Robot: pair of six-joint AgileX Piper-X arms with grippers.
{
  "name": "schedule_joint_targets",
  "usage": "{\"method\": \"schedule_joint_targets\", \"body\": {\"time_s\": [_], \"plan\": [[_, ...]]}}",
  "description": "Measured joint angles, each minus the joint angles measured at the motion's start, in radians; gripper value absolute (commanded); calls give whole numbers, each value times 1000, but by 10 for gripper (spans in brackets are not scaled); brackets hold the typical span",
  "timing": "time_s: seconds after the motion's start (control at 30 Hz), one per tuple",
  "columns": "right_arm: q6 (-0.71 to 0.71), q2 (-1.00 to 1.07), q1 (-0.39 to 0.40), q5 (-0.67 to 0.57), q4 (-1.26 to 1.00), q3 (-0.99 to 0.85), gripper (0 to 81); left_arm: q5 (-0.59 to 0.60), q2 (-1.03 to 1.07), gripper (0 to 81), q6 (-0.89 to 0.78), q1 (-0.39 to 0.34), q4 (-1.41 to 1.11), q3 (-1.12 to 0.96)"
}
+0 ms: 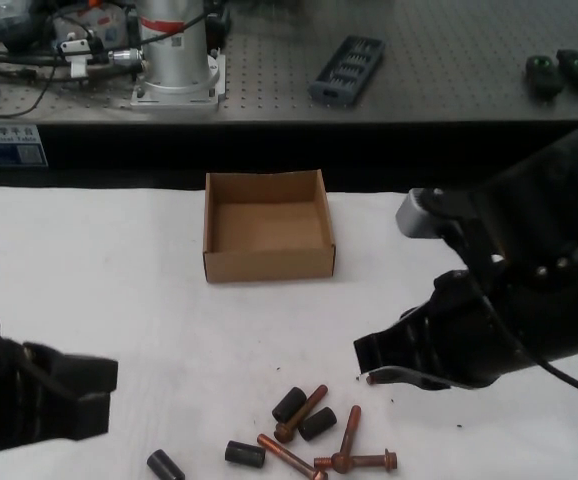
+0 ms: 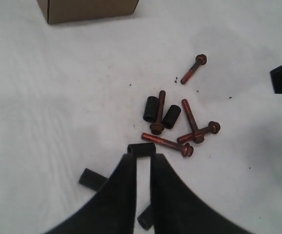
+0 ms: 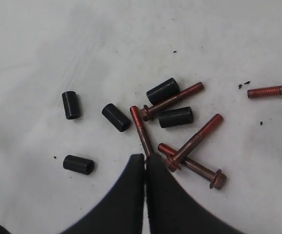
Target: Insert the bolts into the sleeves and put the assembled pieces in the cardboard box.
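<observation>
Bolts [image 1: 302, 412], high view: four copper-coloured bolts lie in a loose heap on the white cloth [image 1: 119, 270] covering the desk, on the near side between the two arms. A fifth, the lone bolt [image 1: 373, 378], shows at the tip of the right hand.
Sleeves [image 1: 289, 404], high view: two black sleeves lie in the heap on either side of one bolt, and two more lie apart from it, toward the left arm.
Cardboard box [image 1: 267, 262], high view: upright with its top open, well beyond the heap.
Left hand [image 1: 109, 390], high view: low at the near left, well apart from the heap.
Right hand [image 1: 367, 358], high view: over the cloth, just past the heap on the right.
Left hand [image 2: 142, 158], left wrist view: released, its fingers parted by a narrow slit and grasping nothing. One sleeve [image 2: 142, 148] lies just past the fingertips.
Bolts [image 2: 168, 144], left wrist view: two bolts cross in the heap. The lone bolt [image 2: 193, 69] lies apart, and a corner of the cardboard box [image 2: 87, 9] stands well beyond.
Right hand [image 3: 145, 158], right wrist view: clenched, fingers pressed together with nothing between them.
Bolts [image 3: 194, 141], right wrist view: the heap lies just off the fingertips, with two sleeves [image 3: 176, 117] among the bolts and three scattered nearby.
</observation>
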Motion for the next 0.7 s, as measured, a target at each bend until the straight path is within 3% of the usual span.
{"method": "schedule_joint_targets", "body": {"time_s": [0.2,0.4,0.7], "plan": [[10,49,0,26,-3,0,199,0,0,87,-2,0,0,-51],[39,98,-43,8,1,-30,132,0,0,87,-4,0,0,-106],[130,204,-99,23,22,-108,133,0,0,87,-11,0,112,-210]]}}
